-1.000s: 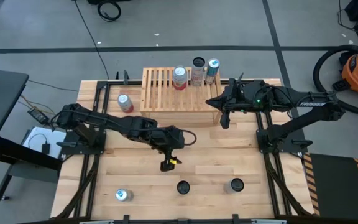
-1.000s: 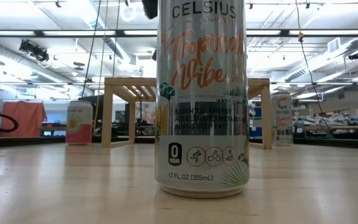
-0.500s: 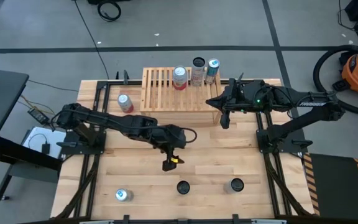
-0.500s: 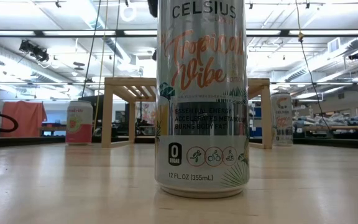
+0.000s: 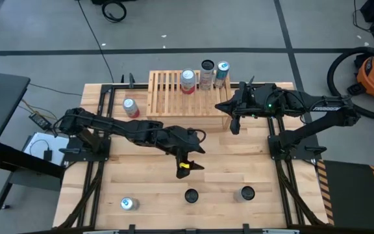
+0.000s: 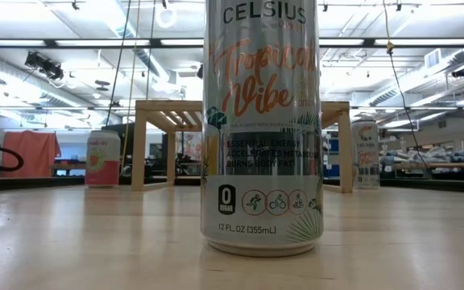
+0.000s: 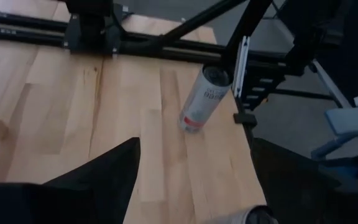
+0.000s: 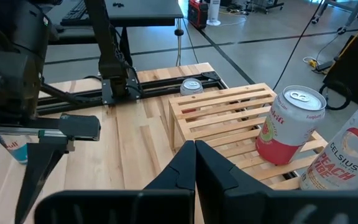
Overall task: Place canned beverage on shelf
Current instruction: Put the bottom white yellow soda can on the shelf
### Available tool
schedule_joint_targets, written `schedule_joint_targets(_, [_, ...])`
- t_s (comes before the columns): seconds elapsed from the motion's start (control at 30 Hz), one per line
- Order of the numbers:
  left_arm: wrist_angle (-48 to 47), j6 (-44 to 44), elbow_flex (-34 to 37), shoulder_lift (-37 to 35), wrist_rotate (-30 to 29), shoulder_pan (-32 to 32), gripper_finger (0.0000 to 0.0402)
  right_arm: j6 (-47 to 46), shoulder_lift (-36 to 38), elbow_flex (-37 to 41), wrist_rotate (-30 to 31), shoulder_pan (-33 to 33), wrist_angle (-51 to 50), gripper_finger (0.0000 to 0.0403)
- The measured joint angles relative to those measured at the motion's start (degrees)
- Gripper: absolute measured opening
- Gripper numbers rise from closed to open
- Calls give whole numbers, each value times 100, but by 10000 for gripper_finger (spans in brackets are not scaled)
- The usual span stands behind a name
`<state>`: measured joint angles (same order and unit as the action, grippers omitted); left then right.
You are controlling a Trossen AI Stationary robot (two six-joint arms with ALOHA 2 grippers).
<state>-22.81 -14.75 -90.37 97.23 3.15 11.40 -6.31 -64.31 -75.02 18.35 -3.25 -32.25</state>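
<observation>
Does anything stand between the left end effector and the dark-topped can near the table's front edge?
Nothing visible does. The open left end effector hangs just behind the dark-topped can, with only bare table between them.

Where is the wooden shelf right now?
In the high view the shelf sits at the table's far edge, near the middle, with three cans standing on its right end and the right gripper close by.

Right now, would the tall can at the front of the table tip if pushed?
The can stands upright, tall on a narrow base, so a high push likely tips it; once down, it would probably roll. Its smooth wall may slip in the open left gripper.
</observation>
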Motion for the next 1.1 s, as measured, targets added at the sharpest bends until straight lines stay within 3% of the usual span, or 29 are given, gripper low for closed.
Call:
schedule_joint_targets(0.33, [5,-60,0,0,6,2,314,40,-1,0,-1,-1,0,10])
schedule_joint_targets(0.5, [-21,-408,0,0,354,2,314,44,-2,0,0,0,0,10])
schedule_joint_targets(0.63, [-252,-172,2,0,442,223,314,44,-2,1,0,-1,0,10])
schedule_joint_targets(0.77, [-316,30,2,0,188,597,314,44,-2,2,-2,0,0,10])
schedule_joint_targets(1.1, [-520,-169,2,94,-1080,1323,314,-59,-2,2,-31,-2,-2,10])
